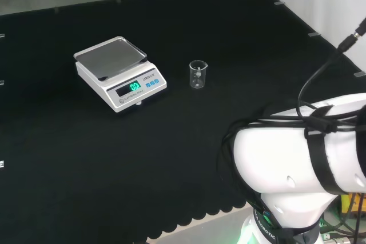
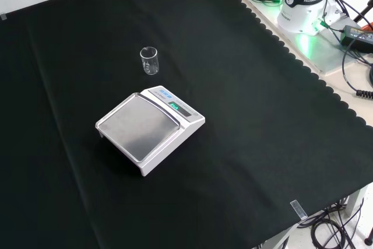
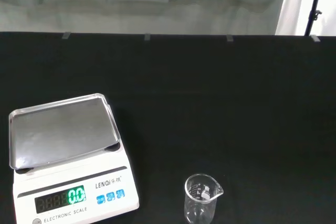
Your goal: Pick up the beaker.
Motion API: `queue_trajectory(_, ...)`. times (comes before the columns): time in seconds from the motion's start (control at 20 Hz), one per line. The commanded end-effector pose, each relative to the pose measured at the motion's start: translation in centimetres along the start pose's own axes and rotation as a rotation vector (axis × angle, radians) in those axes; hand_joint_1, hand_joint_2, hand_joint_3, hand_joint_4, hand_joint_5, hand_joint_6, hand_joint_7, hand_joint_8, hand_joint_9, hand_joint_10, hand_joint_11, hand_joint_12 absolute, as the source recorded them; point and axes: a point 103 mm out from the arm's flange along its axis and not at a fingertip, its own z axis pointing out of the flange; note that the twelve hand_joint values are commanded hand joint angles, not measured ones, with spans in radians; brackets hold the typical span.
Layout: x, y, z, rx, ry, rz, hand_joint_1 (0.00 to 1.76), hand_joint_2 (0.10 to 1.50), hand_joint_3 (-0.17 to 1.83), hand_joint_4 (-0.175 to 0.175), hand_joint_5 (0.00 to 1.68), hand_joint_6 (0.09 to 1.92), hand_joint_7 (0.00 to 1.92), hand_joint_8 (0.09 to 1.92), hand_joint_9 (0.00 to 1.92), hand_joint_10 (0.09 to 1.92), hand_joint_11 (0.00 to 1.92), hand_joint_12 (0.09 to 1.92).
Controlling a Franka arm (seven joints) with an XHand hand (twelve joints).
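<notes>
— Two things stand on the black-clothed counter (image 1: pixel 171 158)?
— Yes: nearer the arm's edge, a small clear glass beaker (image 1: pixel 198 74), upright, axis vertical, mouth up; beyond it a white scale with a steel pan (image 2: pixel 149 127).
— Step?
— The approach looks unstarted; the fingers' state I cannot tell. Next: reach, then close around its wall.

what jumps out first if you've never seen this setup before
The white scale with its steel pan and lit green display stands out against the black cloth. In the head view a small clear beaker stands upright just to its right, apart from it and apparently empty. The arm's big white link looms at that view's lower right.
</notes>
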Motion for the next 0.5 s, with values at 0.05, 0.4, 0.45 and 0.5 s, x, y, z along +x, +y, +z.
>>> queue_trajectory(0.05, 0.6, 6.9, 6.0, 0.079, 0.052, -0.049, 0.18, 1.11, -0.02, -0.121, 0.15, 0.09, 0.00, 0.30, 0.00, 0.30, 0.00, 1.52)
queue_trajectory(0.4, 0.8, 12.3, 12.2, 0.078, 0.162, -0.072, 0.24, 1.11, -0.03, -0.124, 0.12, 0.09, 0.00, 0.31, 0.00, 0.34, 0.00, 1.52)
queue_trajectory(0.45, 0.8, 12.9, 13.2, 0.083, 0.169, -0.072, 0.27, 1.11, -0.03, -0.124, 0.12, 0.09, 0.00, 0.31, 0.00, 0.36, 0.00, 1.52)
queue_trajectory(0.5, 0.9, 13.5, 14.2, 0.090, 0.171, -0.071, 0.30, 1.10, -0.03, -0.124, 0.12, 0.09, 0.00, 0.32, 0.00, 0.37, 0.00, 1.52)
